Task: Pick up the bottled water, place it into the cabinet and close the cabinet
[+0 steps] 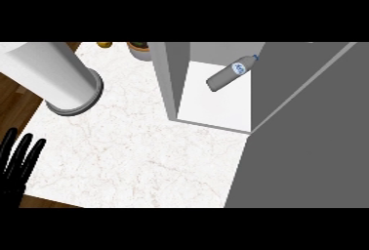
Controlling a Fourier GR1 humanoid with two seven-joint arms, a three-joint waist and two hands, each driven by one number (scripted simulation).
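Observation:
The bottled water [231, 72], grey with a blue-and-white label, lies on its side on the white floor of the cabinet [216, 105], cap toward the upper right. The cabinet's grey door [310, 136] fills the right side of the head view and leaves the cabinet's opening uncovered. My left hand [16, 163] shows at the left edge, fingers straight and pointing up, holding nothing and far from the bottle. No right hand shows anywhere.
A large white cylinder [54, 73] with a dark base ring stands at the upper left of the marble counter [137, 156]. Small objects [137, 47] sit at the back edge. Brown floor shows left of the counter.

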